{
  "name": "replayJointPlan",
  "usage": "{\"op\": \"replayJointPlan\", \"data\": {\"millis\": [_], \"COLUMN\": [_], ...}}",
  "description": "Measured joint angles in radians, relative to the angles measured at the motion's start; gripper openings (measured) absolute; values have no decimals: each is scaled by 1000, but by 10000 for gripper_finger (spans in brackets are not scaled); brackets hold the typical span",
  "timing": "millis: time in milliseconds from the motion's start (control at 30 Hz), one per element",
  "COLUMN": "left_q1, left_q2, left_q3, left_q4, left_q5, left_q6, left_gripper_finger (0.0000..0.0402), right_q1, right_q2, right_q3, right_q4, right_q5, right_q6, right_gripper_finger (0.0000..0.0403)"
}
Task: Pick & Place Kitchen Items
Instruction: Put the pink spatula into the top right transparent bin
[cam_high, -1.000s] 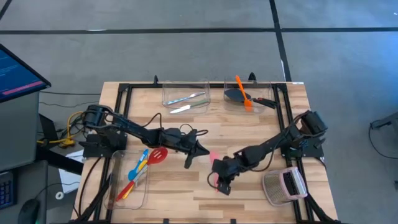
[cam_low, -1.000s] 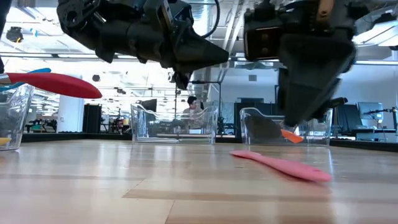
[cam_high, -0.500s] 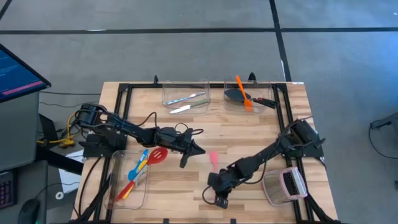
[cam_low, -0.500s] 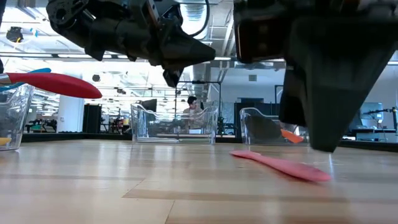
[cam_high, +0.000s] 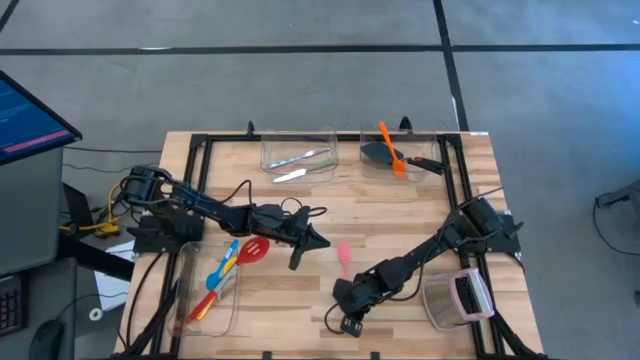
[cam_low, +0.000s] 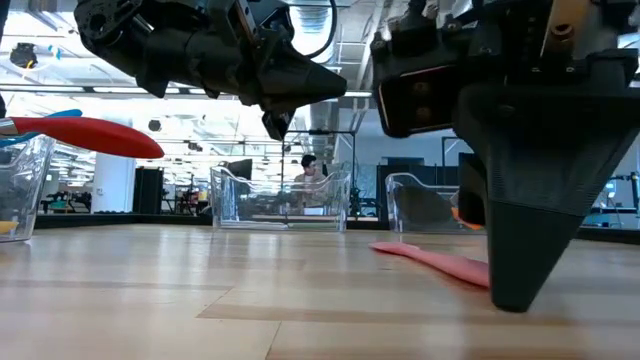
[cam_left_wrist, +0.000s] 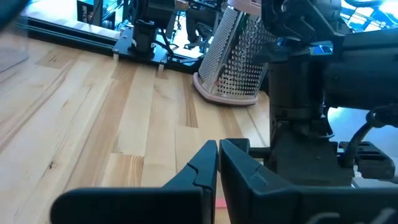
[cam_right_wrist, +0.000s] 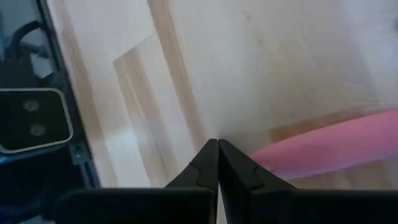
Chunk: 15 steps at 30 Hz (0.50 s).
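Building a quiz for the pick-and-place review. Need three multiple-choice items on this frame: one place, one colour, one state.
1. Where does the pink spatula lie?
A. in the far left bin
B. on the bare table top, between the two grippers
C. inside the grater

2. What colour is the utensil sticking up out of the far right bin?
A. orange
B. green
C. white

3. How do the right gripper's fingers stand?
A. wide open
B. shut on the pink spatula
C. shut, holding nothing

Key: 1 B, the high view shows it flat on the wood; 2 A, the orange utensil leans over that bin's rim; 3 C, the right wrist view shows the fingertips together beside the spatula.
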Motion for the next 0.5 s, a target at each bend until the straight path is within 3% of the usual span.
{"op": "replayJointPlan", "data": {"millis": [500], "left_q1": [0], "left_q2": [0], "left_q3": [0], "left_q4": [0], "left_q5": [0], "left_q6": [-1], "left_gripper_finger": [8], "right_q1": [-16], "right_q2": [-30], "right_q3": [0], "right_q4": [-169], "right_q5": [242], "right_q6": [37], "right_gripper_finger": [0]}}
